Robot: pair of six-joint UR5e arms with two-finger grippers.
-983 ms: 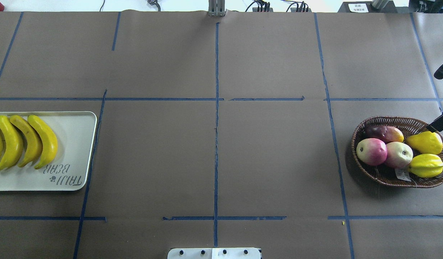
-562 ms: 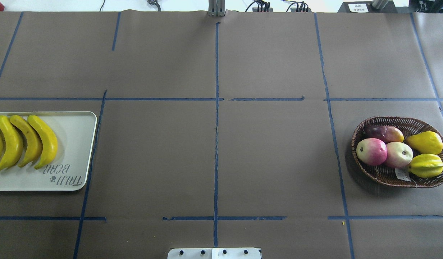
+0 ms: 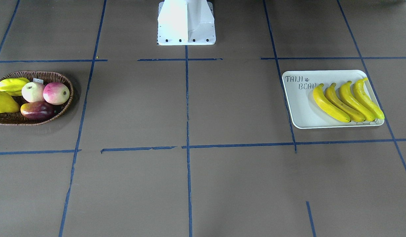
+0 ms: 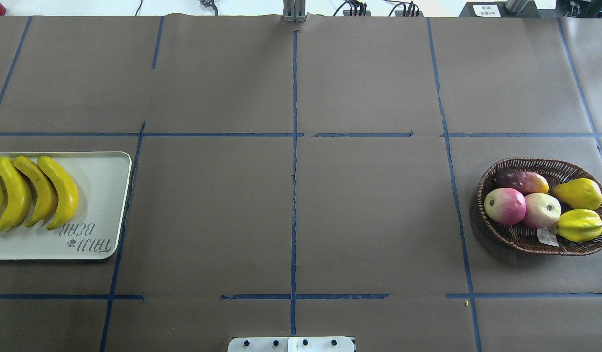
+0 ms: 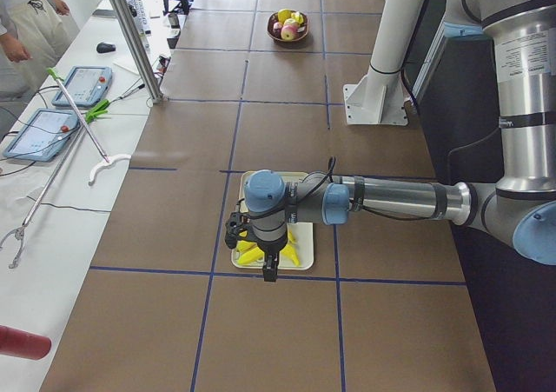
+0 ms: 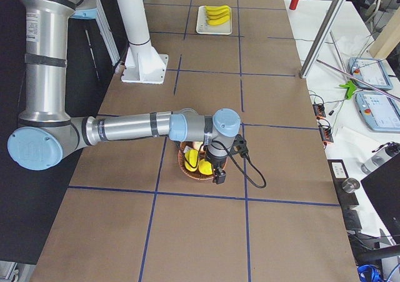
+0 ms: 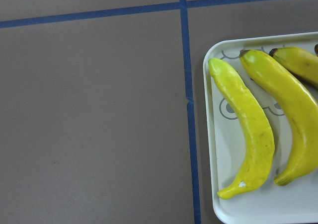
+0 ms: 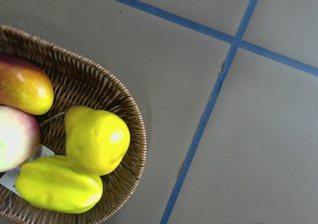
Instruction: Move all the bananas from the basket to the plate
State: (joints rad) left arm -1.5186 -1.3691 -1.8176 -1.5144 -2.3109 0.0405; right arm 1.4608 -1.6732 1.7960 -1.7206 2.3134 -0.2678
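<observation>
Four yellow bananas (image 3: 348, 100) lie side by side on the cream "TAIJI BEAR" plate (image 3: 298, 108), at the left edge of the overhead view (image 4: 37, 193). The left wrist view shows some of them (image 7: 248, 129) on the plate's corner (image 7: 223, 204). The brown wicker basket (image 4: 526, 239) stands at the right and holds no banana. My left gripper (image 5: 270, 273) hangs above the plate. My right gripper (image 6: 219, 177) hangs above the basket (image 6: 187, 172). Each gripper shows only in a side view, and both are open.
The basket holds a yellow pear (image 4: 578, 193), a starfruit (image 4: 577, 225), two pink-white round fruits (image 4: 505, 205) and a dark mango (image 4: 521, 181). The white robot base (image 3: 186, 23) stands at the table's middle edge. Blue tape lines cross the brown table.
Dark parts of the right arm that showed at the right edge over the basket one second ago have left the overhead view. The fruit, the bananas and the plate have not moved.
</observation>
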